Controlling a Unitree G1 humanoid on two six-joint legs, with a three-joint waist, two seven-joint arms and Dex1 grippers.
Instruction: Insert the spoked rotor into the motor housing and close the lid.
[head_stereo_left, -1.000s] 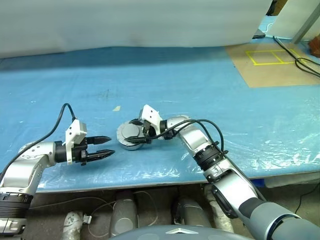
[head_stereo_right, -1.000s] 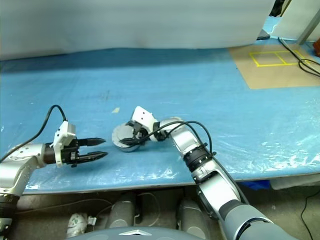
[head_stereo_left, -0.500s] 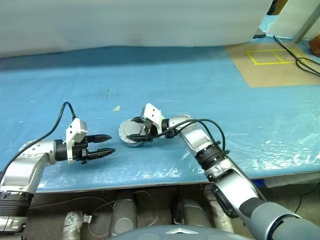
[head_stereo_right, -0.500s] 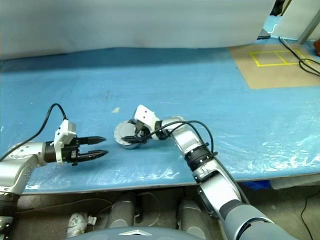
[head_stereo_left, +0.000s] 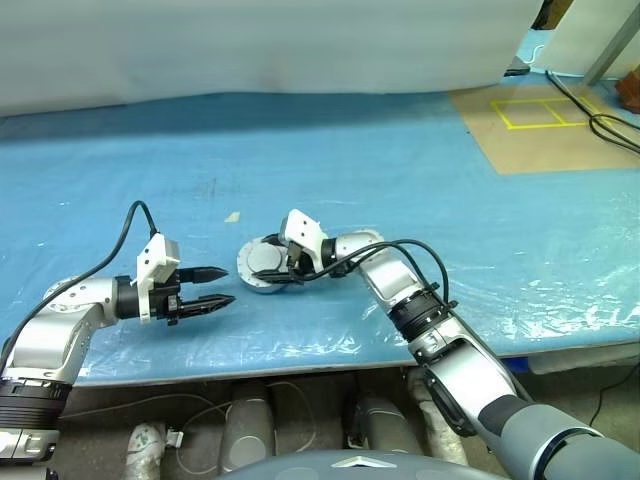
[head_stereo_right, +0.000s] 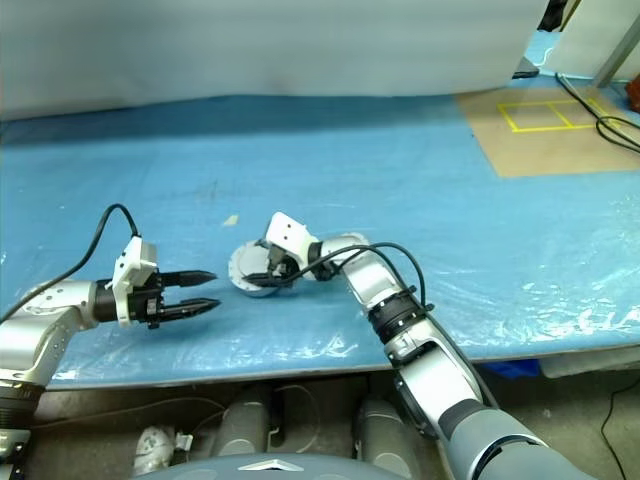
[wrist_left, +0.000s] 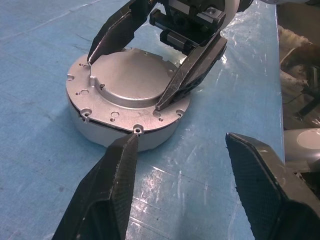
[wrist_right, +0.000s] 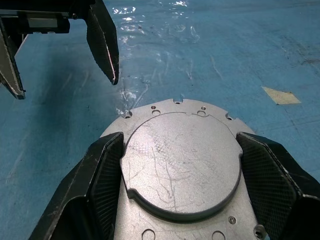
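**A:** Looking at the middle of the head view, what is that on the blue plastic-covered table (head_stereo_left: 420, 170)?

**B:** The round silver lid (wrist_left: 131, 82), plain smooth grey face up, with a raised centre panel and small screw holes around its flange. It sits on top of the short round pale metal motor housing (wrist_left: 120, 139), just left of centre and near the table's front edge. A dark seam shows between lid and cup along the near side, so I judge it may not be fully seated. The rotor I cannot see; presumably it is inside.

**A:** And the right gripper (head_stereo_left: 281, 262)?

**B:** Its two black fingers (wrist_right: 102, 165) are spread wide, one at each side of the raised panel, resting on or just above the flange. Whether they actually pinch the lid I cannot tell.

**A:** The left gripper (head_stereo_left: 215, 287)?

**B:** Lower left of the head view, fingers parted, holding nothing, pointing at the housing from just beside it and not touching.

**A:** How would the lid handle?

**B:** Stiff, solid metal, probably fairly heavy for its size, and smooth enough to slip under hard fingertips. I'd take it across the flange edge, on opposite sides, not on the slick top face. The housing looks weighty enough to stay put, though it could slide on the plastic sheet.
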